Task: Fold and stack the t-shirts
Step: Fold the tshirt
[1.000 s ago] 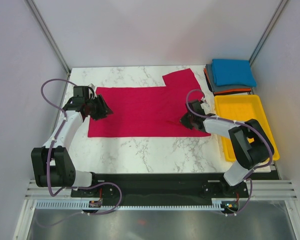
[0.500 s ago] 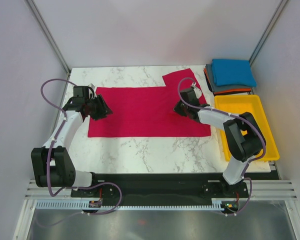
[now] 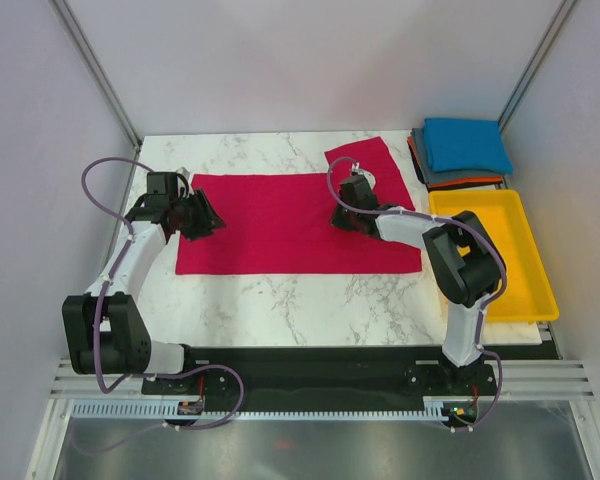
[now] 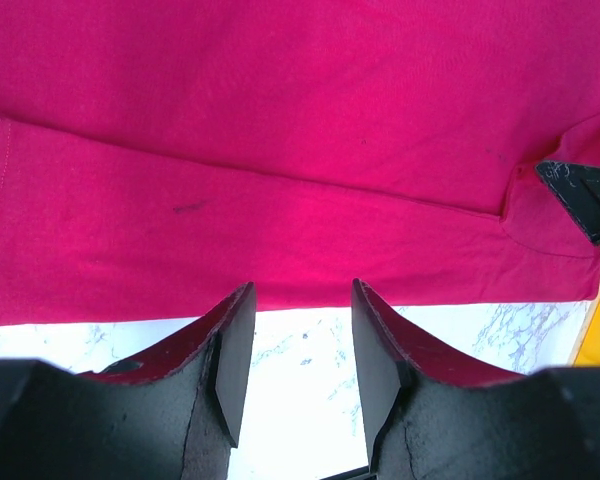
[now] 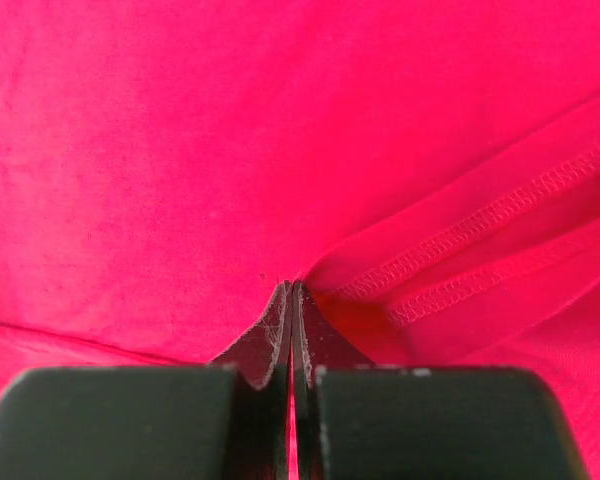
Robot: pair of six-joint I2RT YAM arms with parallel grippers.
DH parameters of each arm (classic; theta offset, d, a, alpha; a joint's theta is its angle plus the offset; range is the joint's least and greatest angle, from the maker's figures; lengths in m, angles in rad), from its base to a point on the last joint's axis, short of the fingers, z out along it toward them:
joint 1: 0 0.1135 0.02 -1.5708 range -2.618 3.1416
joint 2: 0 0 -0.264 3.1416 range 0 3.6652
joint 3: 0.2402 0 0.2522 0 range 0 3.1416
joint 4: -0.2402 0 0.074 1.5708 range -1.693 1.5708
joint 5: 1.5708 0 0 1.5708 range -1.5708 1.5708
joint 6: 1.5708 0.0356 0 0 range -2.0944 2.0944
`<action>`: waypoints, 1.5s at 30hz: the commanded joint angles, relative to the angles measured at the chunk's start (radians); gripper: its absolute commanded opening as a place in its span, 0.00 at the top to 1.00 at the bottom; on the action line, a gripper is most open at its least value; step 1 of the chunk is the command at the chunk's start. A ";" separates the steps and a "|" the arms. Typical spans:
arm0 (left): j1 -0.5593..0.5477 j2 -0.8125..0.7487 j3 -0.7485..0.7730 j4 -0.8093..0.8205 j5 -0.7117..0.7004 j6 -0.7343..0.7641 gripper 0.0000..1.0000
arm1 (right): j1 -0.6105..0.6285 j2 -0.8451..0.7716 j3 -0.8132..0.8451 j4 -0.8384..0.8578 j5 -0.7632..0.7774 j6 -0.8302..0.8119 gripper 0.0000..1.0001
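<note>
Right fingers (image 5: pixel 272 342) apparently pinch the red t-shirt (image 3: pixel 270 225); left fingers (image 4: pixel 236 350) stand apart.

A white marbled desk (image 3: pixel 280 300) carries a red t-shirt (image 3: pixel 270 225) spread flat across its middle. A stack of folded t-shirts (image 3: pixel 465 145), blue on top, sits at the far right corner, a yellow tray (image 3: pixel 500 215) just in front of it.
</note>
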 commanded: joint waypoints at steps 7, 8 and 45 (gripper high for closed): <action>0.001 -0.021 -0.012 0.033 -0.009 0.033 0.49 | 0.017 0.022 0.119 -0.033 0.042 -0.096 1.00; 0.000 -0.021 -0.013 0.033 -0.008 0.033 0.49 | 0.017 0.030 0.136 -0.047 0.046 -0.098 1.00; -0.526 0.640 0.458 0.345 0.147 0.151 0.46 | -0.292 0.179 0.498 -0.539 0.042 -0.017 0.59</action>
